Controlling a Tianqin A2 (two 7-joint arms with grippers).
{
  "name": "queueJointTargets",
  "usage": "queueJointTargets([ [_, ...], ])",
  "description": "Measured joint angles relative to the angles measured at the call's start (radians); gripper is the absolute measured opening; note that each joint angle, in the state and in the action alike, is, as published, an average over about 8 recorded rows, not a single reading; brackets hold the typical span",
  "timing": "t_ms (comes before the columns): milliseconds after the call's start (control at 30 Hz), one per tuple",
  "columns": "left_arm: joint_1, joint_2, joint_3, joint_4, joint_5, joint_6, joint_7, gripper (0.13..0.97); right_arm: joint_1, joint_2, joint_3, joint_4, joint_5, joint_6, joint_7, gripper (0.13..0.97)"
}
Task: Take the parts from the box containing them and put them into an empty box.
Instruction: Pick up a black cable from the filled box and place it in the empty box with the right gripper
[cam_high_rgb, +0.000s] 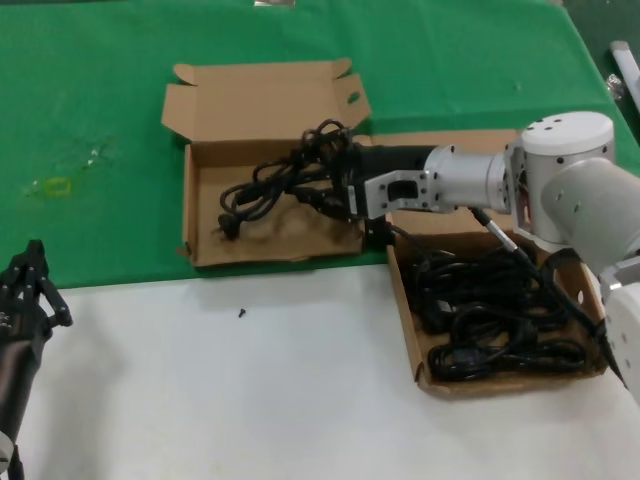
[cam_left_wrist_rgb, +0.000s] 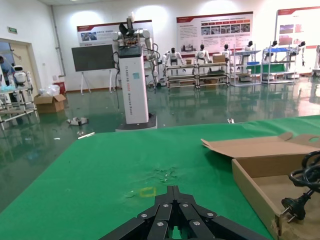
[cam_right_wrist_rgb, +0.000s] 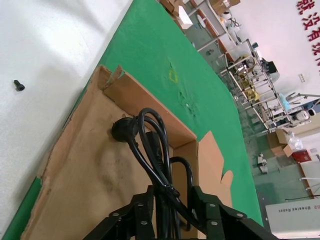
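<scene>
I've got the right gripper (cam_high_rgb: 335, 190) reaching out over the empty box (cam_high_rgb: 205, 225), fingers pinched on a black power cord (cam_high_rgb: 262, 188). In the right wrist view the bundle of cable (cam_right_wrist_rgb: 155, 160) runs straight out from between the fingers (cam_right_wrist_rgb: 207, 212), and its plug (cam_right_wrist_rgb: 124, 129) lies on the cardboard floor out ahead of the tips, near the box's far corner. From the head view the cord's loops trail away from the gripper twd the box's far side wall, w/ a plug end (cam_high_rgb: 230, 226) low on the floor. Box lid (cam_high_rgb: 265, 95) is folded open, tilted above the green mat (cam_high_rgb: 100, 90), beyond the gripper.

Behind the gripper, under the right forearm, is the box containing them (cam_high_rgb: 415, 350), w/ more black cords (cam_high_rgb: 500, 310) piled in it, on the white tabletop (cam_high_rgb: 250, 390).

Left gripper (cam_high_rgb: 25, 285) is parked well off to the side at the head view's left edge, fingers closed together; its wrist view shows fingertips (cam_left_wrist_rgb: 172, 197) meeting over the mat. A small black screw (cam_high_rgb: 241, 313) lies on the white surface just beside the empty box's front wall.
</scene>
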Motion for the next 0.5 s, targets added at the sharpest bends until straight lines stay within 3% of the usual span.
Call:
queueJointTargets([
  [233,0.0,0.0,0.0,0.0,0.0,0.0,0.0,0.142,-0.002,0.006,0.009,0.003,-0.008,-0.016,0.006,0.344],
  [500,0.0,0.0,0.0,0.0,0.0,0.0,0.0,0.142,-0.022,0.026,0.006,0.059,-0.021,-0.05,0.046,0.507],
])
